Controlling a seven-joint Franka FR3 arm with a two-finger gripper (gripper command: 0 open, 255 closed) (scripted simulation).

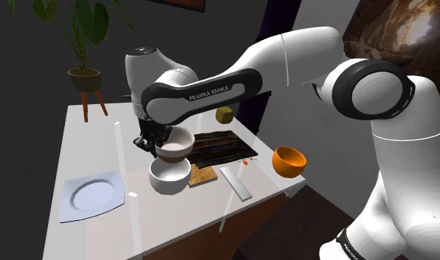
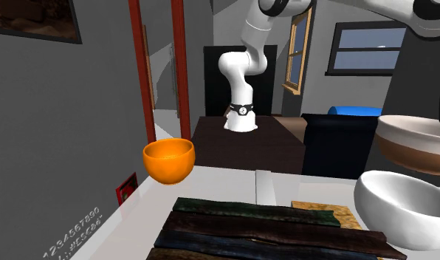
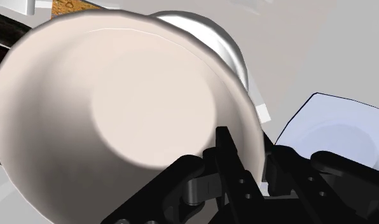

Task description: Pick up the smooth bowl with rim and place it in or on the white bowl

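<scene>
Carry step, near its end — pincer (image 3: 248,162) pinching the rim of cream, brown-banded bowl (image 1: 174,143), aloft just above white bowl (image 1: 170,178) on table (image 1: 86,144). Next, likely: centring, slight lowering, then release.

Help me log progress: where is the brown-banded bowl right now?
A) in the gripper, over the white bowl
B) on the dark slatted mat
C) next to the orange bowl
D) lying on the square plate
A: the gripper clasps the rim of the brown-banded bowl, with the white bowl right below it.
</scene>
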